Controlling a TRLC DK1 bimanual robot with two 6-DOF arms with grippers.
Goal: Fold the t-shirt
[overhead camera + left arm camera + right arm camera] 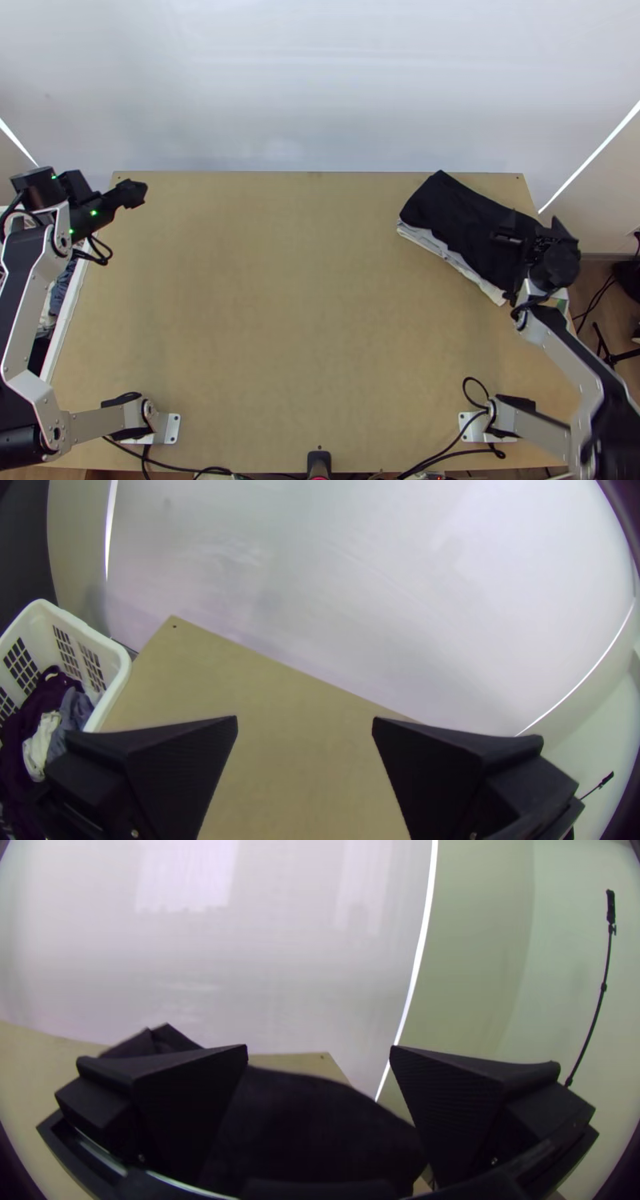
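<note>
Black cloth (460,222) lies folded on top of a stack of lighter folded cloth (452,258) at the table's back right. Over its right end is my right gripper (534,228). In the right wrist view my right gripper (319,1050) stands open, with the black cloth (307,1127) seen between and below its fingers. At the far left, my left gripper (138,194) is over the table's back left corner. My left gripper (305,721) is open in the left wrist view, with bare tabletop behind the gap.
A white basket (110,690) holding dark, grey and white clothes stands against the table's left side. Bare wood of the table (304,304) spans the middle. Cables (448,440) run along the near edge, by the arms' bases.
</note>
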